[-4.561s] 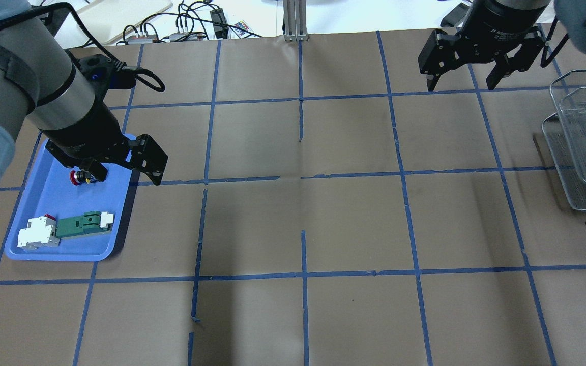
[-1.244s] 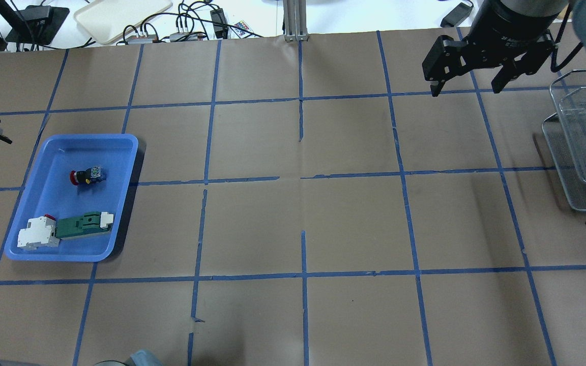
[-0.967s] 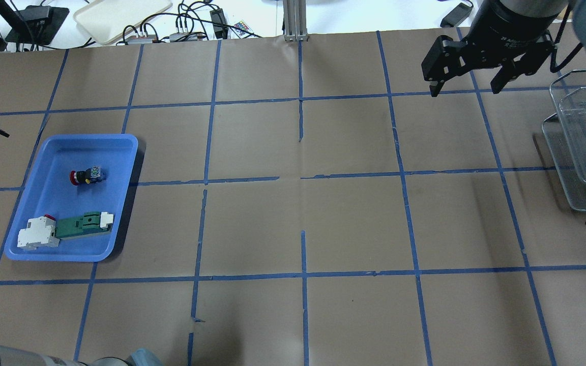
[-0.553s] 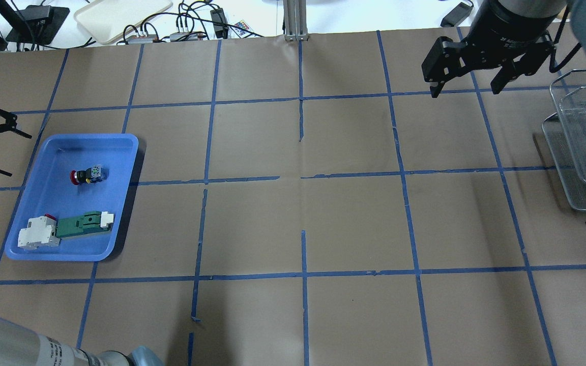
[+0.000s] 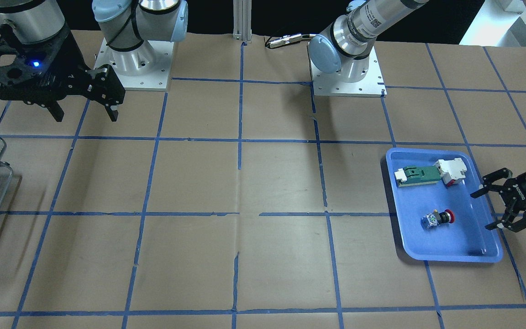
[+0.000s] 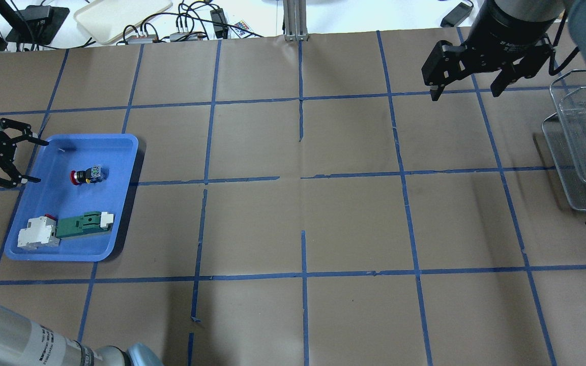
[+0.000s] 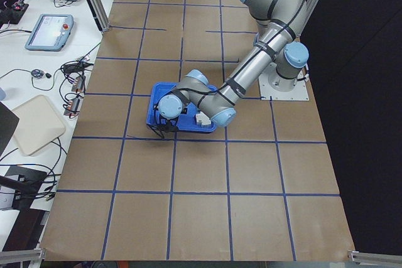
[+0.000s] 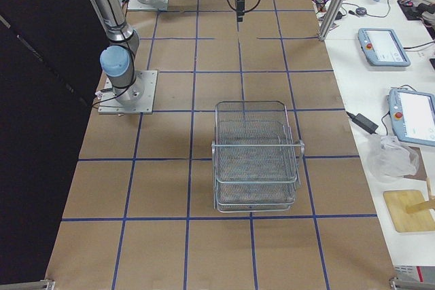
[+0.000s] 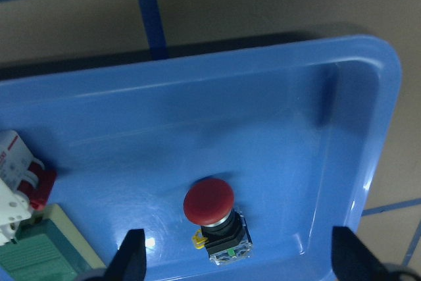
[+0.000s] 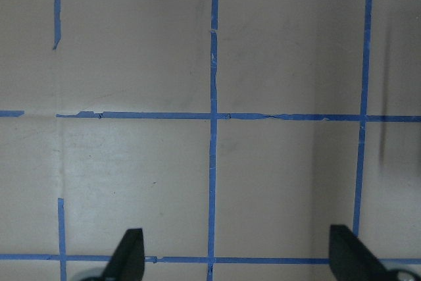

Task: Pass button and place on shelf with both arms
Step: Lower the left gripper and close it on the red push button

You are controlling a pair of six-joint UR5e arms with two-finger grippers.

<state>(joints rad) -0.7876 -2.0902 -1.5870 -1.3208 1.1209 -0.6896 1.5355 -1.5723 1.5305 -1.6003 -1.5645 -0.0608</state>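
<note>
Two wide-open, empty grippers: left gripper (image 6: 40, 161) is aimed at the button (image 6: 88, 176), laid in the tray (image 6: 120, 137) at its 3 o'clock, likely for a side grab; right gripper (image 6: 465, 95) is parked by the shelf (image 6: 585, 127), guessing for handover

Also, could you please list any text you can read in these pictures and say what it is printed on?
"ROBOTIQ", upside down, barely legible: on the left gripper.
White print on the right gripper: too blurred to read.
Label on the left arm: too small to read.
</note>
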